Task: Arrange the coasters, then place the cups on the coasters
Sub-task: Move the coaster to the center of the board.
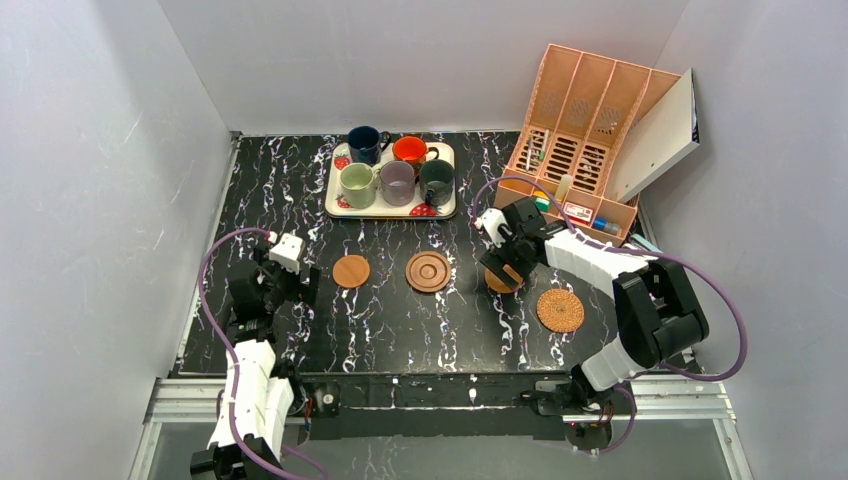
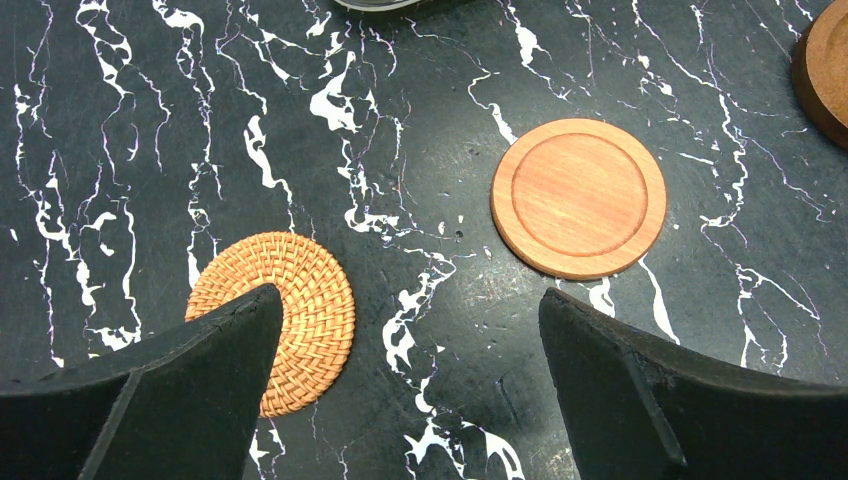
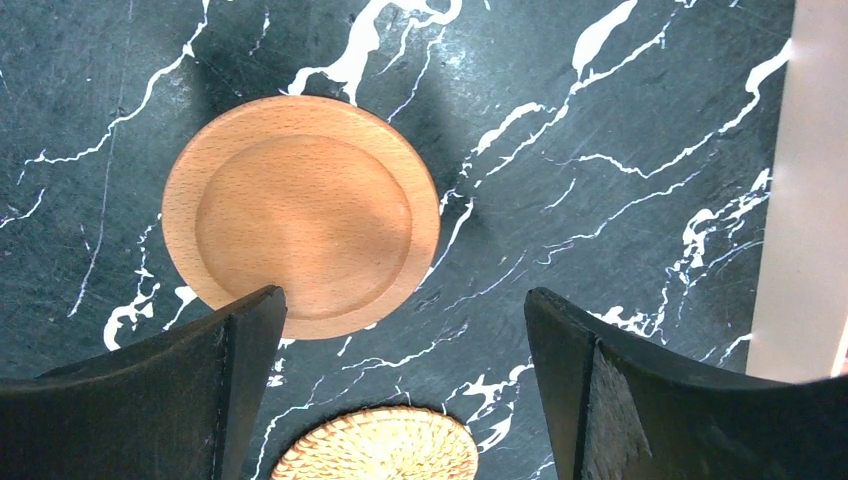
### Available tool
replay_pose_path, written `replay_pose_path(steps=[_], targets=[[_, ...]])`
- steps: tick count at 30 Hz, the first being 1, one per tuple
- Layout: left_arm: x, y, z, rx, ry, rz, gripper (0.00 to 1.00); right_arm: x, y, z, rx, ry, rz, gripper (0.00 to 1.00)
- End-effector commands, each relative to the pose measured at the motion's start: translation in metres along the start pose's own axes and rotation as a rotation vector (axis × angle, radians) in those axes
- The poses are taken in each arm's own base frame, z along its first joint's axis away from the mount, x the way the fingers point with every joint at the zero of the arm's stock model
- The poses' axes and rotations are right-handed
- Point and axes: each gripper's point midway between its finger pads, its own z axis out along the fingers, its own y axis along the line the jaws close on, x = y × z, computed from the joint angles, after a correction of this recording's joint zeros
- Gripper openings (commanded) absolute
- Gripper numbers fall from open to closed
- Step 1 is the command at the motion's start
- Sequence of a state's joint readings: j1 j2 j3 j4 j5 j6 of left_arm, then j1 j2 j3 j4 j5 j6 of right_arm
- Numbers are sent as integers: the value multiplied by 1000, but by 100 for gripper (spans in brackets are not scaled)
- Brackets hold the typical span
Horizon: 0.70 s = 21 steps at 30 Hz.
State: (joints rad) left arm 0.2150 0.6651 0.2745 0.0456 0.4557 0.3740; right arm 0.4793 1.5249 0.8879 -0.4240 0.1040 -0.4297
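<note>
Top external view gives you both pincers spread wide, with nothing between the fingers. Your left pincer (image 1: 290,270) is over the surface (image 1: 390,330). On the left wrist view a woven coaster (image 2: 275,320) lies partly under its left finger. A smooth coaster (image 2: 580,197) lies ahead and to the right of it, apart from both fingers, and the darker ringed coaster (image 2: 825,70) shows farther off the same way.

Your right pincer (image 1: 505,265) hangs over a second smooth coaster (image 3: 300,215). On the right wrist view it lies ahead of the left finger, its near edge hidden behind that fingertip. A second woven coaster (image 3: 380,445) lies behind, between the fingers.

Close on that pincer's right stands a pink file rack (image 1: 585,120), with a white board (image 1: 655,135) leaning on it. The five cups (image 1: 396,182) stand together on a strawberry-print tray (image 1: 388,212), well ahead of both pincers and between them. Small items in the rack's front trough carry labels too small to read.
</note>
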Motion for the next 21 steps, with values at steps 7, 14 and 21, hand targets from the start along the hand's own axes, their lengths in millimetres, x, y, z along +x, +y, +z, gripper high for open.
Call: replay_pose_path(steps=[7,14,21], targets=[[0,2,0,-7,-3,1,98,6,14,1,-65,31,-34,99],[0,2,0,-8,-3,2,98,5,21,-4,-105,16,-46,99],[0,2,0,-7,-2,2,98,5,20,-4,-98,15,-49,99]])
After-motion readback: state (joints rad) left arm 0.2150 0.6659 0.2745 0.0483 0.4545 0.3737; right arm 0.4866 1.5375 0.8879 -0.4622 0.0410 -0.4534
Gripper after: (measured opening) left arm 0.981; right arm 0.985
